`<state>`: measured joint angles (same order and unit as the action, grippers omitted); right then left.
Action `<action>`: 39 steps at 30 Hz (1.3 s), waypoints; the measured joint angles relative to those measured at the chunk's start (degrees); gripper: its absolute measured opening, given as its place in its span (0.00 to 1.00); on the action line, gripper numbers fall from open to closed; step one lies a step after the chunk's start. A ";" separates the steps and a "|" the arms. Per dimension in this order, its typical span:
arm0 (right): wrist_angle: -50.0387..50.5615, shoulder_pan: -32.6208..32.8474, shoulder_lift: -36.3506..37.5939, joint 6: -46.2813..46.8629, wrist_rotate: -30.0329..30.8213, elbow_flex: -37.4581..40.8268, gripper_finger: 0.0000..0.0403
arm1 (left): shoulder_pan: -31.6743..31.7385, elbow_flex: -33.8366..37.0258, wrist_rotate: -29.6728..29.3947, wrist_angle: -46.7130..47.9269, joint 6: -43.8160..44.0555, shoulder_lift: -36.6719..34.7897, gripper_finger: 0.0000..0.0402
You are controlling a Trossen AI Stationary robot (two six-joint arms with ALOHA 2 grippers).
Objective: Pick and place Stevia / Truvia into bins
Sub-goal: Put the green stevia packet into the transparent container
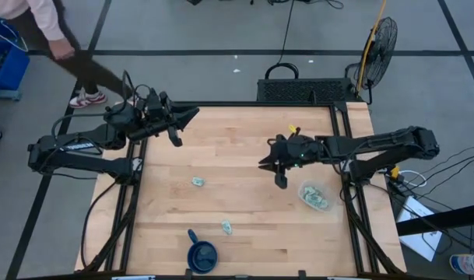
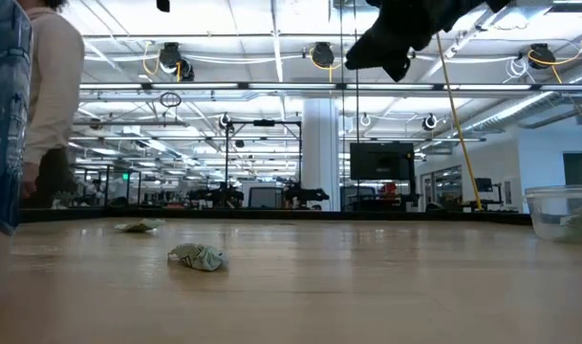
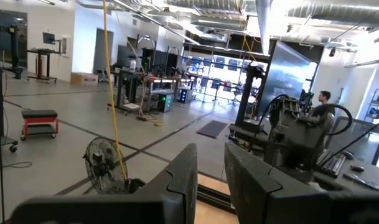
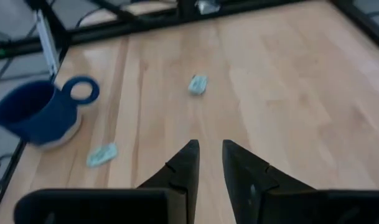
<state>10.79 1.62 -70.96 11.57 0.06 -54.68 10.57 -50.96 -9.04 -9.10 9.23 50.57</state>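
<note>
Wide wooden table (image 1: 244,225) fills the high view. The clear bin (image 1: 314,196), lower right, already holds several sachets. Right tool (image 1: 279,176) hangs above mid-table, fingers slightly parted and gripping nothing. Left tool (image 1: 177,133) waits at upper left, fingers a little apart, empty. Two sachets lie loose: one (image 1: 198,182) left of centre, another (image 1: 226,226) lower down near the blue mug (image 1: 202,254). Best play: swing over the nearer sachet, descend square, pinch across its short side. Their long axes are clear enough to call.
</note>
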 joint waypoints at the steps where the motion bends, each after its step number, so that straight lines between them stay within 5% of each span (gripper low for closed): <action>1: -0.65 -0.33 0.00 0.38 0.02 0.00 0.17 | 0.01 0.00 0.00 -0.09 0.27 0.01 0.21; 10: -3.06 -0.91 0.00 3.92 -0.07 0.00 0.16 | -0.01 0.00 0.15 -1.75 12.25 0.00 0.21; 20: -7.82 -0.91 0.00 5.78 2.92 0.00 0.18 | 0.02 0.00 -3.04 -2.39 1.79 0.03 0.21; 32: -19.37 -1.18 -5.03 6.15 2.98 0.01 0.44 | -0.01 0.00 -3.02 -3.22 10.46 2.13 0.21; 39: -31.51 -1.68 -11.87 6.99 2.93 0.02 0.49 | -0.01 0.00 -3.01 -2.08 10.73 4.64 0.21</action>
<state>-20.72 -0.05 -82.82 18.56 2.99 -54.65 10.57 -50.96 -12.05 -11.18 19.96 55.20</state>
